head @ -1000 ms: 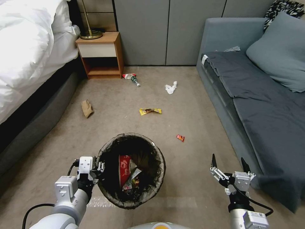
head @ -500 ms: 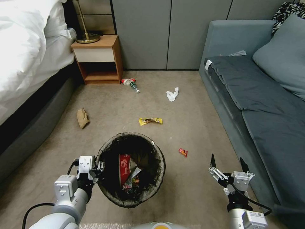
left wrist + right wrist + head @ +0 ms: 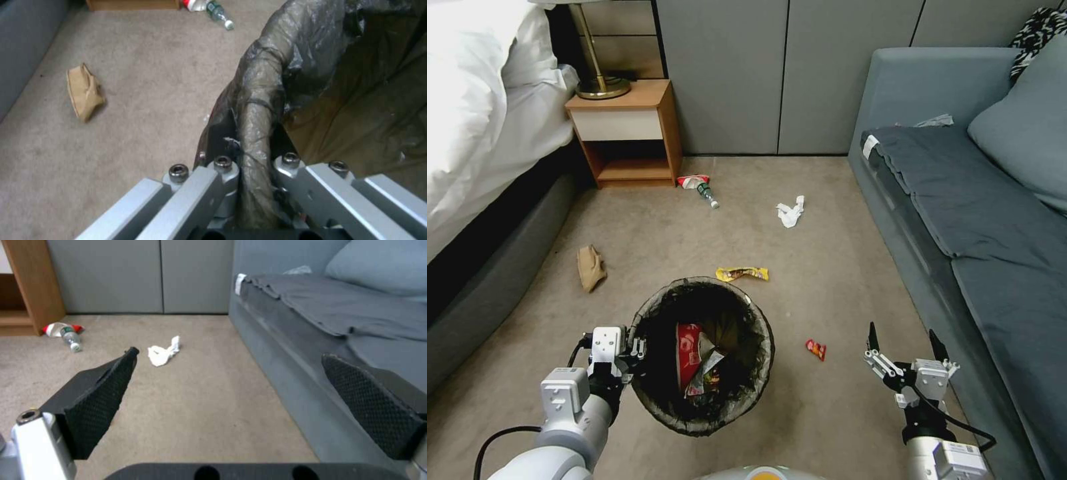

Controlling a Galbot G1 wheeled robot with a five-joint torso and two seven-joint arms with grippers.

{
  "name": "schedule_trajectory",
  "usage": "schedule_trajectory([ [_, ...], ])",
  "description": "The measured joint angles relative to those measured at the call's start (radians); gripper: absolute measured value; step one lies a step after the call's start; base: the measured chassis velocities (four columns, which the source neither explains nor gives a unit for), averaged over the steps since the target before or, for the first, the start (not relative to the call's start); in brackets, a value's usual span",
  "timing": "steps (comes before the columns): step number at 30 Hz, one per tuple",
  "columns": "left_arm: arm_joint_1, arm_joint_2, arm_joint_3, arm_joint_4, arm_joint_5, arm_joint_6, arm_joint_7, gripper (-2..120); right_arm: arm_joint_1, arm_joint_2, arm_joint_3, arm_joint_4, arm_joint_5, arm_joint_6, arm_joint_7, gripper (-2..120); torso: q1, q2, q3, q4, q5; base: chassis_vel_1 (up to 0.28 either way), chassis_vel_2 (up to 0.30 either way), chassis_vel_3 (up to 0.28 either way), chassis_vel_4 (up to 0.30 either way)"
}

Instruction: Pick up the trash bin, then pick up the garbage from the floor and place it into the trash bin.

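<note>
My left gripper (image 3: 635,348) is shut on the bag-lined rim of the trash bin (image 3: 760,373), held above the carpet; the left wrist view shows the rim (image 3: 256,133) pinched between the fingers. Red and patterned packets lie inside the bin. My right gripper (image 3: 905,339) hangs open and empty at the lower right, close to the sofa. Garbage on the floor: a small red packet (image 3: 816,349) just left of the right gripper, a yellow wrapper (image 3: 742,273) beyond the bin, a white tissue (image 3: 790,213), a bottle (image 3: 706,195) beside a red packet (image 3: 694,180), and a brown paper bag (image 3: 590,267).
A grey sofa (image 3: 960,200) runs along the right, a bed (image 3: 480,133) along the left. A wooden nightstand (image 3: 624,130) with a lamp stands at the back left before grey cabinet doors (image 3: 780,73). Carpet lies open between them.
The whole view has shifted: floor litter and furniture sit lower and closer in the head view, so the robot has driven forward. Both grippers keep their pose; the bin stays held.
</note>
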Motion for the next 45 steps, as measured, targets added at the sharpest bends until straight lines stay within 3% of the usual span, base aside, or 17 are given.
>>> schedule_trajectory([
  [7,0.003,0.002,0.001,0.000,0.000,0.000,0.000,1,0.036,-0.043,0.003,-0.055,0.043,-0.053,-0.038,100,0.000,0.000,0.000,-0.0002,-0.0003,-0.098,0.084,0.100,-0.101],
  [13,0.010,0.005,0.003,0.000,-0.001,0.002,0.000,1,0.097,-0.083,0.052,-0.127,0.141,-0.245,-0.237,100,0.000,0.000,0.000,0.0000,-0.0003,0.000,0.000,0.000,0.000],
  [20,0.020,0.006,0.002,0.000,-0.002,0.003,0.001,1,0.180,-0.085,0.049,-0.254,0.138,-0.304,-0.359,100,0.000,0.000,0.000,-0.0001,-0.0001,0.000,0.000,0.000,0.000],
  [28,0.024,0.003,0.001,0.000,-0.001,0.003,0.001,1,0.298,-0.111,-0.012,-0.389,0.132,-0.299,-0.374,100,0.000,0.000,0.000,0.0000,-0.0004,0.000,0.000,0.000,0.000],
  [34,0.032,0.001,-0.004,0.000,0.010,0.010,0.008,1,0.379,-0.121,-0.075,-0.471,0.212,-0.395,-0.327,100,0.000,0.000,0.000,-0.0001,-0.0003,0.000,0.000,0.000,0.000],
  [45,0.040,0.001,-0.007,0.000,0.020,0.010,0.009,1,0.441,-0.106,-0.099,-0.544,0.238,-0.455,-0.306,100,0.000,0.000,0.000,0.0001,-0.0002,0.000,0.000,0.000,0.000],
])
